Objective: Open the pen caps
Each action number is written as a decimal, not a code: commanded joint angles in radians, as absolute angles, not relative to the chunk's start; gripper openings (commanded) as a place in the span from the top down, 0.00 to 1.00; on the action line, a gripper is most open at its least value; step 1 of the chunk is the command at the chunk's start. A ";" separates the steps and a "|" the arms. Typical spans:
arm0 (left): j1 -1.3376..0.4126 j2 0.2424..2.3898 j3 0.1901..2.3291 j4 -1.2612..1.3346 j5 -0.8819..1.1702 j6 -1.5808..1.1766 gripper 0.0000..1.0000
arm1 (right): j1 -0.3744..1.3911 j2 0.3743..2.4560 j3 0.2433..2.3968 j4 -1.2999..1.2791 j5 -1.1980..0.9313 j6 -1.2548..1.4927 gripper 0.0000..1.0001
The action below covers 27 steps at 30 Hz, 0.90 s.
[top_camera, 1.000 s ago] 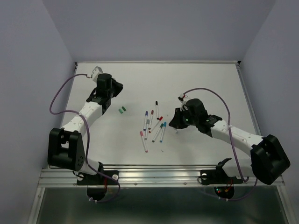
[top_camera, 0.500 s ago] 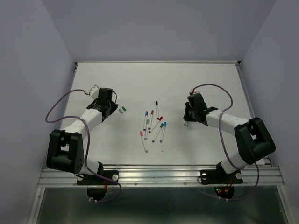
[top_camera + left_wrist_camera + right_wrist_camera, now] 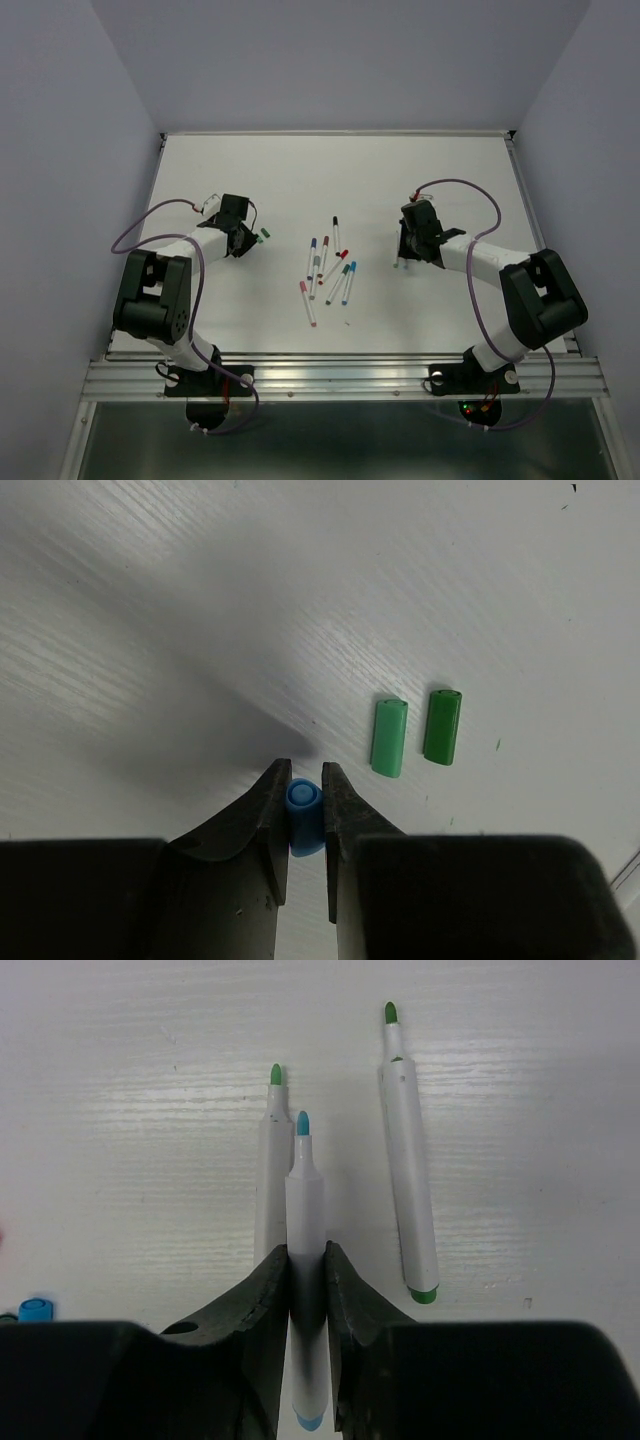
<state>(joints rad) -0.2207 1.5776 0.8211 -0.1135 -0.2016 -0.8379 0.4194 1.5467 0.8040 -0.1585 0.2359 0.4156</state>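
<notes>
White worktop [image 3: 300, 170] fills the overhead view, with a loose cluster of capped pens [image 3: 328, 265] lying near its middle. The left gripper [image 3: 245, 240] is low over the surface toward the left edge, and the right gripper [image 3: 402, 255] is low toward the right edge.

From the left wrist, the jaws are pinched tight on a blue cap [image 3: 303, 810]. Two green caps [image 3: 389, 737] lie side by side on the worktop just ahead, clear of the fingers.

From the right wrist, the jaws are closed narrowly around an uncapped blue-tipped pen [image 3: 305, 1210]. Two uncapped green-tipped pens [image 3: 408, 1160] lie flat beside it, one close on its left and one apart on its right.
</notes>
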 commanded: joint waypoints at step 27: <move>-0.218 1.302 0.884 -0.184 -0.190 -0.782 0.01 | 0.625 1.376 0.897 -0.342 0.144 0.448 0.00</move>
